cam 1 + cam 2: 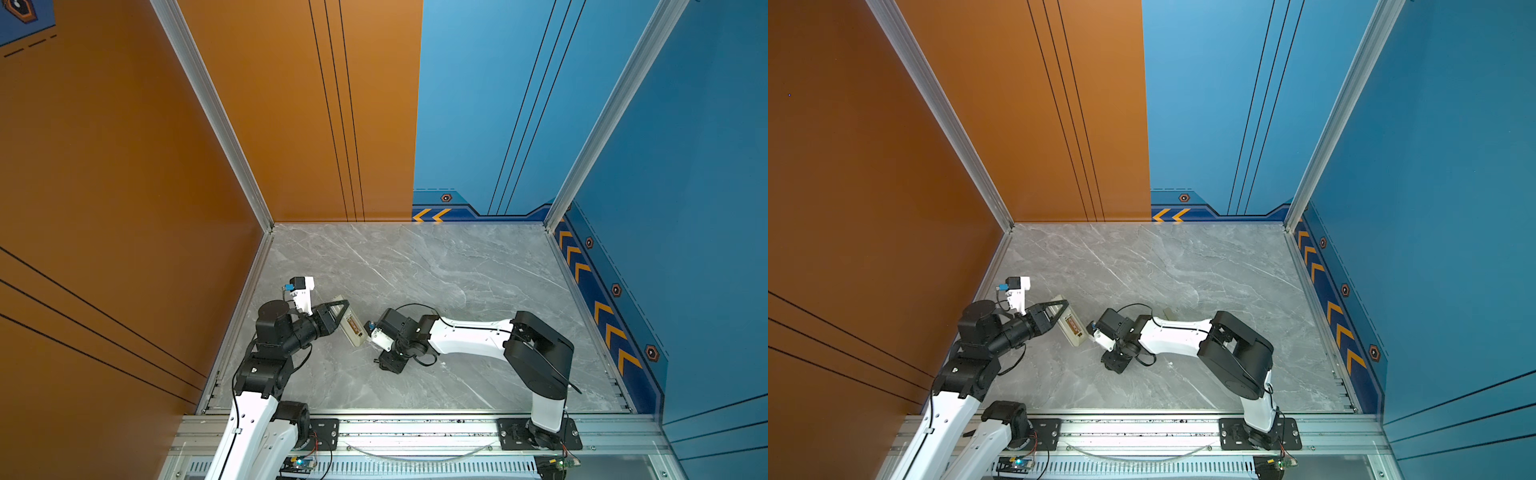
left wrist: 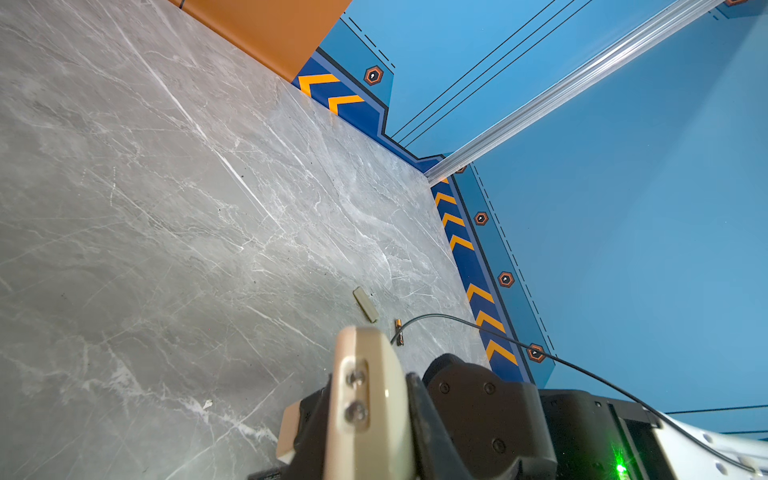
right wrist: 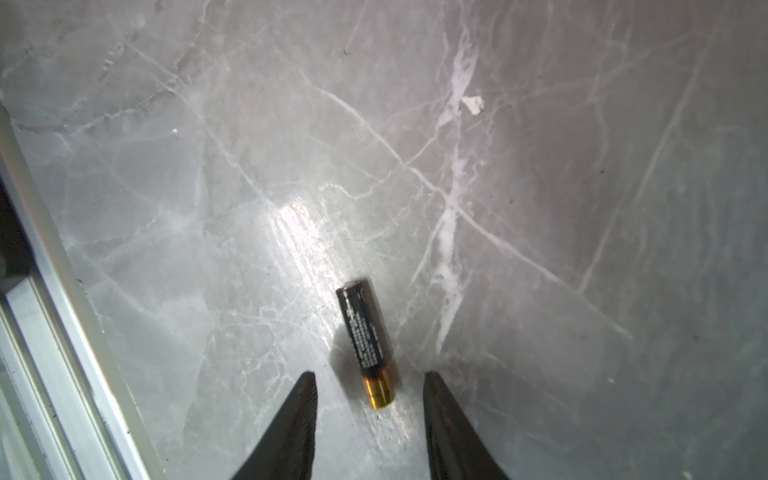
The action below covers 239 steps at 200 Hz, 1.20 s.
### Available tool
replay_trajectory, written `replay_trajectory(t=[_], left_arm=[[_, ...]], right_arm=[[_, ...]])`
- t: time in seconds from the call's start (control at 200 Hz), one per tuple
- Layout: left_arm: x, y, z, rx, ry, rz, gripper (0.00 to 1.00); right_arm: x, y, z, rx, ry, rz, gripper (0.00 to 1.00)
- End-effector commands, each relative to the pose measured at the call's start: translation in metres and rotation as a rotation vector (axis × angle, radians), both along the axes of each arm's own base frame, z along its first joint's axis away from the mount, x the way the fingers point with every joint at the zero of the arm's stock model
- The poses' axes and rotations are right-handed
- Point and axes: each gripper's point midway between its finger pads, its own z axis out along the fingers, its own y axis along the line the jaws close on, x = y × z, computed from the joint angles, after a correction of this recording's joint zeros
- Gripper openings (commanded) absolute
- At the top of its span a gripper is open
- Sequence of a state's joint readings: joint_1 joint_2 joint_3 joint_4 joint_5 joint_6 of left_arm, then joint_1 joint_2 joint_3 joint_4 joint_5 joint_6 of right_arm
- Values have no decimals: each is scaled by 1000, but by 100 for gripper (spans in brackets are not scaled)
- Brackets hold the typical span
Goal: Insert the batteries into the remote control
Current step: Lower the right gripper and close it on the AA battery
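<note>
In both top views the right gripper (image 1: 388, 362) points down, and its own body hides the fingers and whatever lies under them. The left gripper (image 1: 341, 318) covers part of the remote (image 1: 354, 331); the brownish marks on it are too small to tell. The left arm (image 1: 249, 424) is cut off at the lower left of the frame. In the right wrist view only the fingertips (image 3: 307, 399) show. In the left wrist view the remote's near end is blurred, and a cable (image 2: 457, 321) partly crosses the small battery (image 2: 399, 332).

Robot lab cell: aluminium frame (image 1: 210, 104), printed wall panels (image 1: 478, 104), marble-look tabletop (image 1: 457, 270).
</note>
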<state>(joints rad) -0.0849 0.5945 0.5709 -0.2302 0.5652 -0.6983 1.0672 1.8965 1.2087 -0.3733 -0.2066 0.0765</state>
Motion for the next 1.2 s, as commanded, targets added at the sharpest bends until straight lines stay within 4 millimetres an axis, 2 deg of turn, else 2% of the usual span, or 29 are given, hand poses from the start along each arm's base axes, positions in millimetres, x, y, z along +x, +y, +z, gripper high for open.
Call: replay_trajectory(t=[0.0, 1.192], left_arm=[[0, 2, 18, -12, -44, 10, 0], [4, 7, 15, -32, -33, 13, 0]], right_arm=[[1, -4, -7, -58, -17, 10, 39], [-7, -5, -18, -125, -29, 59, 22]])
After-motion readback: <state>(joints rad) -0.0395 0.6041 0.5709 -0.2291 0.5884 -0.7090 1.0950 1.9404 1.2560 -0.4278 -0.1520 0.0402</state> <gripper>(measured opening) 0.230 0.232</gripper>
